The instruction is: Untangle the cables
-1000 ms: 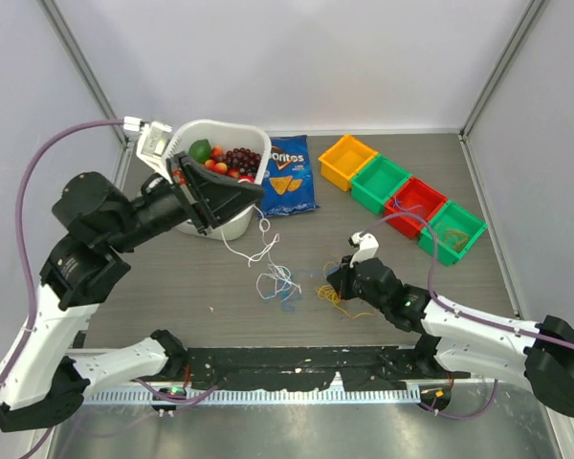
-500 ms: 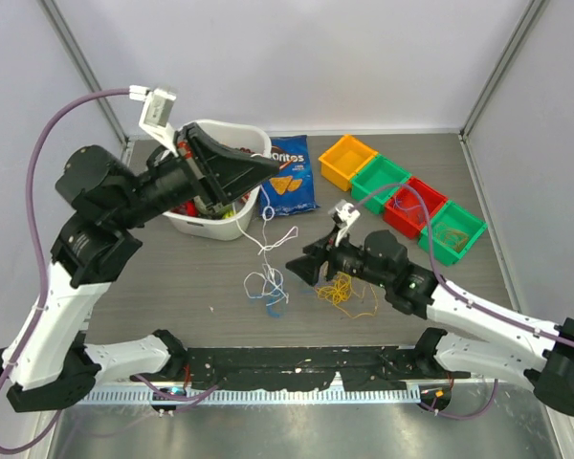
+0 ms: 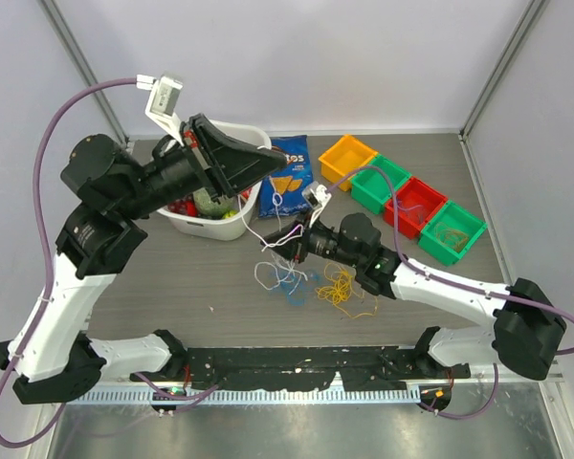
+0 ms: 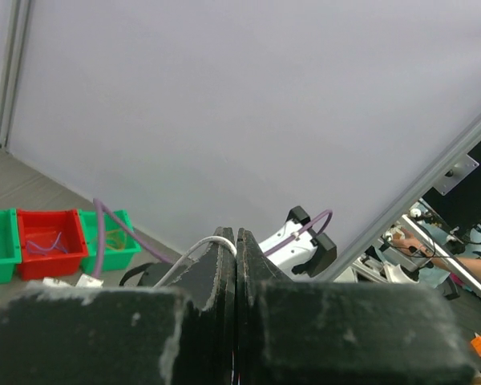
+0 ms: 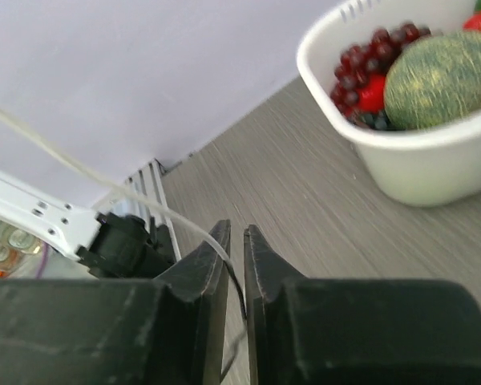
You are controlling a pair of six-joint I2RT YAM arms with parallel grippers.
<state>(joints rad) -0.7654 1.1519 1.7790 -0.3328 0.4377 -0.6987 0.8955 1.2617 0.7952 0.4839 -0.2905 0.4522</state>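
The cables lie mid-table: a white tangle (image 3: pixel 273 275), a blue strand (image 3: pixel 294 298) and a yellow bundle (image 3: pixel 340 285) just to the right. My left gripper (image 3: pixel 271 159) is raised above the basket, shut on a white cable (image 4: pixel 194 250) that hangs down to the tangle. My right gripper (image 3: pixel 271 245) is raised well over the tangle, pointing left. Its jaws (image 5: pixel 236 231) stand a narrow slit apart, and the white cable (image 5: pixel 144 210) runs across the left fingertip into that slit.
A white basket (image 3: pixel 210 226) of fruit stands at the back left, seen close in the right wrist view (image 5: pixel 417 164). A Doritos bag (image 3: pixel 294 174) lies beside it. Orange (image 3: pixel 346 158), green (image 3: pixel 378 182), red (image 3: pixel 416 203) and green (image 3: pixel 452 229) bins line the back right.
My left gripper rose and swung right, lifting the white cable. My right gripper left the yellow bundle, opened wide, moved left to the white cable and narrowed around it.
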